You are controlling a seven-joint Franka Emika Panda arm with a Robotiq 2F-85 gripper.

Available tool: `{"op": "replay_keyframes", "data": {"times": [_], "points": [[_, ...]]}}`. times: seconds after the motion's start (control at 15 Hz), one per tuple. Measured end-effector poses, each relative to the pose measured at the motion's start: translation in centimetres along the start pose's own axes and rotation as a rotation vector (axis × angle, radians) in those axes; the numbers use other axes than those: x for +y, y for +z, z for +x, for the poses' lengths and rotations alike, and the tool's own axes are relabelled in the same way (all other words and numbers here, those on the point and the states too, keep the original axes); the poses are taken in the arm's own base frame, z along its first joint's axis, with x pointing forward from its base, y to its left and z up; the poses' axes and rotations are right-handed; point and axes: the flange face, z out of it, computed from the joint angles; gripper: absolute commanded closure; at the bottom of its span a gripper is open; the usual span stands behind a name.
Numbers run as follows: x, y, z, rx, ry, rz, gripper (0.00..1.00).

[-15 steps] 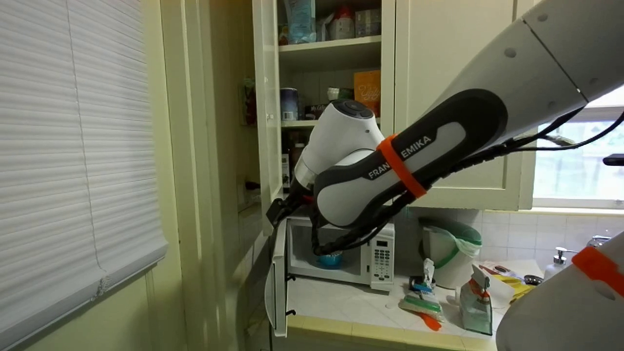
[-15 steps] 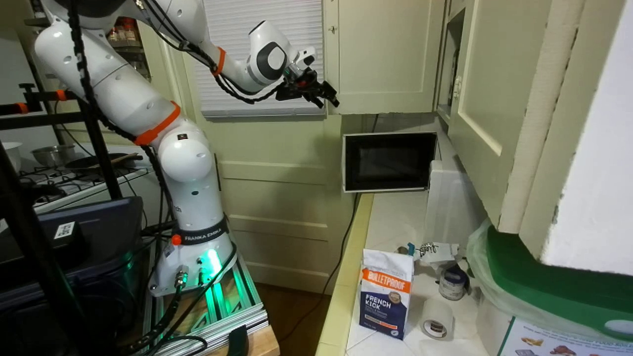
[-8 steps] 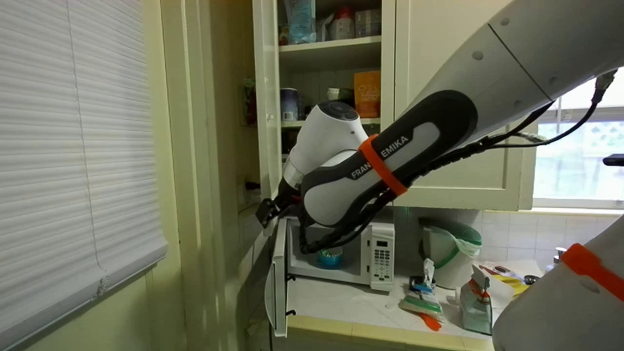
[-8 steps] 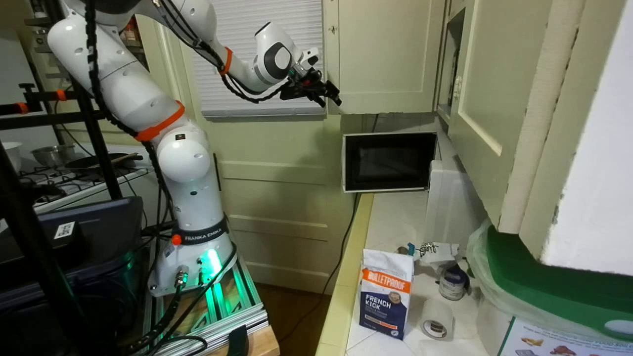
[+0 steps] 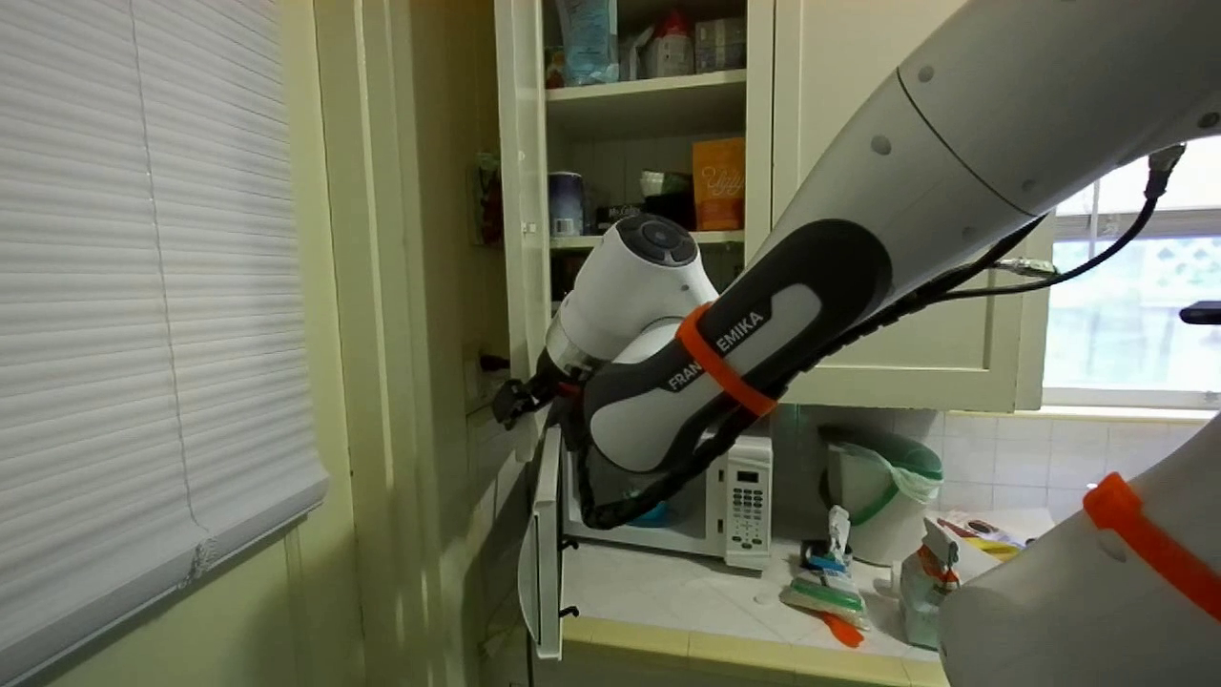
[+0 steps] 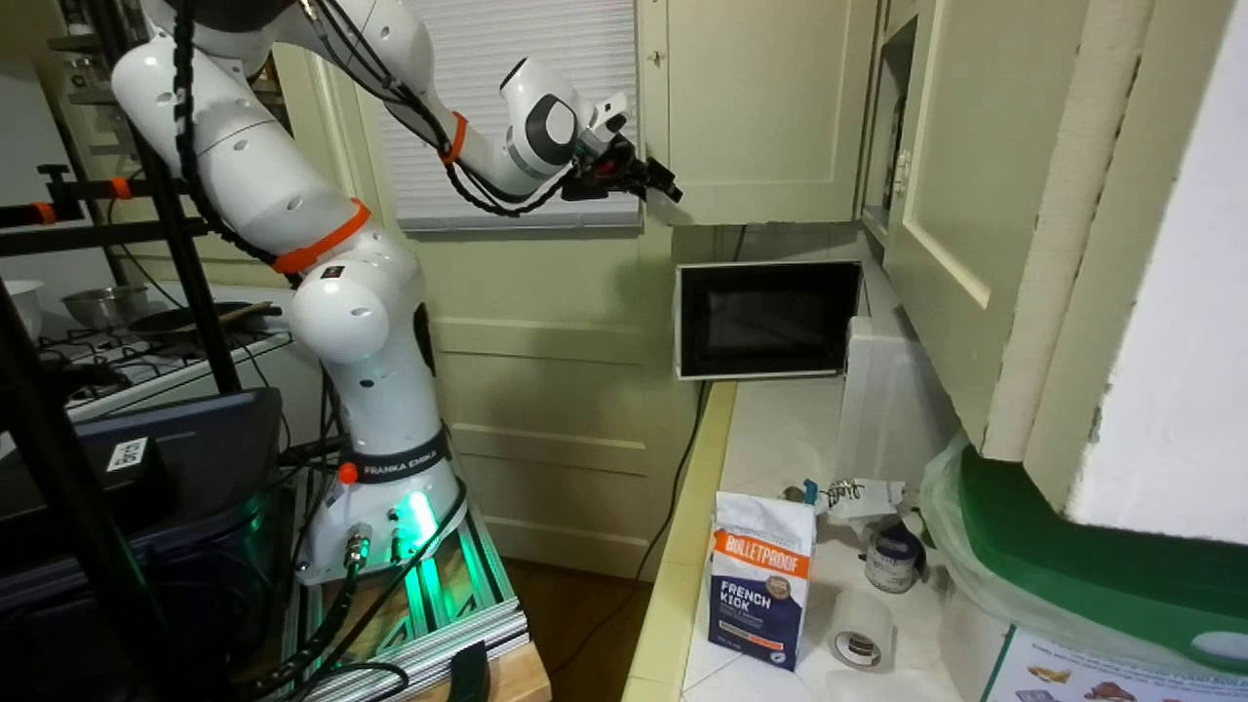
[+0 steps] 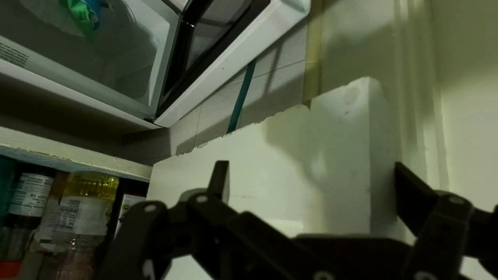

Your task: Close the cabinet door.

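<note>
The cream cabinet door (image 5: pixel 523 191) stands wide open, swung out from the shelves. Its inner face shows in an exterior view (image 6: pixel 760 97). In the wrist view the door (image 7: pixel 342 147) fills the middle, with its lower free corner and edge in front of me. My gripper (image 7: pixel 311 166) is open and holds nothing. The left finger (image 7: pixel 219 181) is over the inner face, and the right finger (image 7: pixel 414 194) is just past the free edge. Whether either touches is not clear. The gripper is at the door's lower free corner in both exterior views (image 5: pixel 515 401) (image 6: pixel 663 185).
The white microwave (image 5: pixel 749 501) stands below with its door (image 5: pixel 544 563) open just under my gripper. Bottles (image 7: pixel 83 210) and packages stand on the shelves. A matching cream door (image 6: pixel 994 166) is shut alongside. The wall and window blinds (image 5: pixel 162 286) are close beyond the door.
The gripper has moved left in an exterior view and slightly right in another, further across the door's lower corner. The forearm has lowered and shifted with it. The cabinet door has not moved.
</note>
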Motion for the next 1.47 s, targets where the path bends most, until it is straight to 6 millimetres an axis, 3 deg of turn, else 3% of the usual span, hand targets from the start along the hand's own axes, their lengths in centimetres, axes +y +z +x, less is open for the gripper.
{"op": "replay_keyframes", "data": {"times": [0.6,1.07,1.47], "points": [[1.7,-1.4,-1.5,-0.021,0.15,-0.097,0.0],[5.6,-2.8,-1.0,0.008,0.236,-0.216,0.0],[8.7,-3.5,-2.0,0.005,0.29,-0.275,0.0]]}}
